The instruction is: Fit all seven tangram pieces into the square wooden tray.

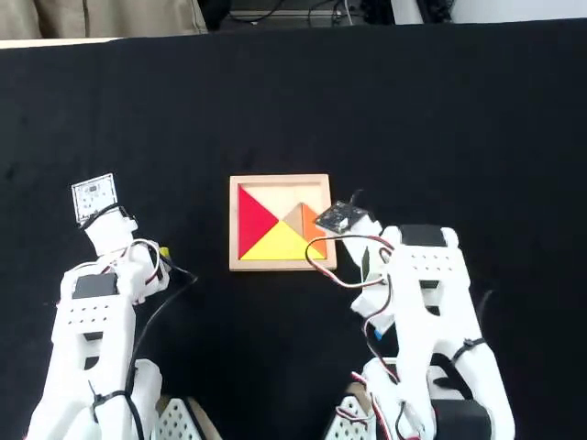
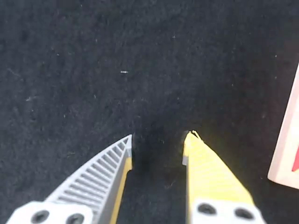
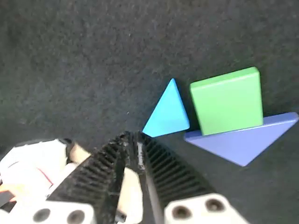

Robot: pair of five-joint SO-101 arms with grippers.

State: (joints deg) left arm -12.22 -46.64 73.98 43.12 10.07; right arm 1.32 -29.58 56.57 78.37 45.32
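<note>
The square wooden tray lies at the table's middle. It holds a red triangle, a yellow triangle and an orange parallelogram. My right arm stands just right of the tray. My right gripper is shut with its black fingertips together and nothing in them, close to a light blue triangle. Beside that lie a green square and a purple-blue triangle, touching each other. My left gripper is open over bare cloth, with the tray's edge off to one side.
A black cloth covers the whole table. My left arm stands at the near left, well apart from the tray. A cable loops from the right arm past the tray's near right corner.
</note>
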